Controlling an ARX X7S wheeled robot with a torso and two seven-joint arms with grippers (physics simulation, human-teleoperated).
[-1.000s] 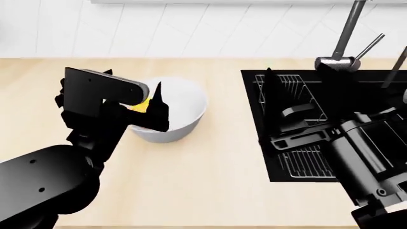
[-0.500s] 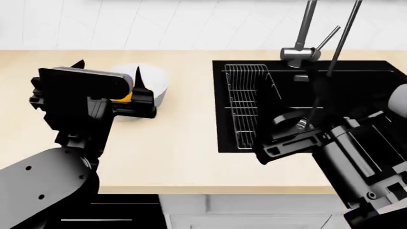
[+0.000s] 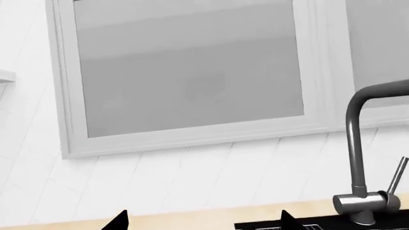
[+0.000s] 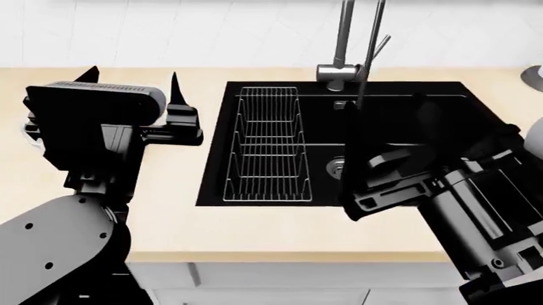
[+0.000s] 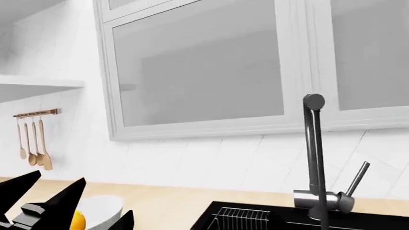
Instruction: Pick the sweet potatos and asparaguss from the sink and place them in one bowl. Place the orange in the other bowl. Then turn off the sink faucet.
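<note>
My left gripper hangs open and empty over the wooden counter, left of the black sink; in the left wrist view its tips stand far apart. My right gripper is open over the basin near the steel drain. The dark gooseneck faucet rises behind the sink, its lever angled up; the right wrist view shows faucet and lever. That view also shows a white bowl holding the orange. Sweet potatoes and asparagus are out of view.
A wire rack fills the sink's left side. The wooden counter has its front edge close below the sink. A pale rounded object is cut by the right edge. Wooden spoons hang on the tiled wall.
The head view has swung right: the bowl with the orange is mostly hidden behind my left gripper and the sink now sits in the middle. Both grippers keep the same open pose.
</note>
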